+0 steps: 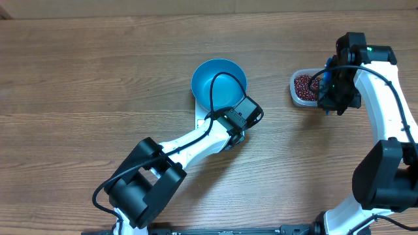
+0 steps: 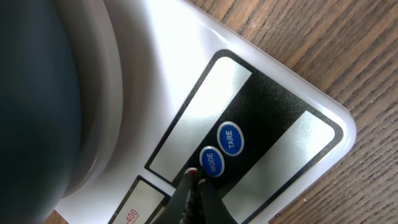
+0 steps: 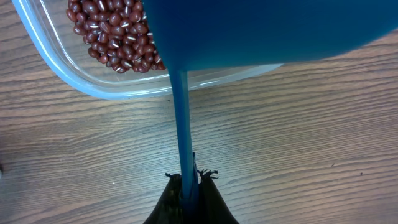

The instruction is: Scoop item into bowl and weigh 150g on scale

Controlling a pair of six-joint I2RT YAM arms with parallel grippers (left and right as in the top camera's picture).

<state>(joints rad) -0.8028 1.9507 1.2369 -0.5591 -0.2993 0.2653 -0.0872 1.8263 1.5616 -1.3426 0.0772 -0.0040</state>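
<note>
1. The wooden table (image 1: 98,78) bears everything.
2. The blue bowl (image 1: 219,81) sits on the white scale (image 2: 280,124).
3. The clear tub (image 3: 93,84), at right, holds the beans (image 3: 115,31).
4. The right gripper (image 3: 188,183) clamps the blue scoop (image 3: 261,31) by its handle, at the tub.
5. The left gripper (image 2: 196,186), jaws together, is tipped just beside the scale's MODE button (image 2: 212,162).

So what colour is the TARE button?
The TARE button is blue with white letters; left wrist view.
</note>
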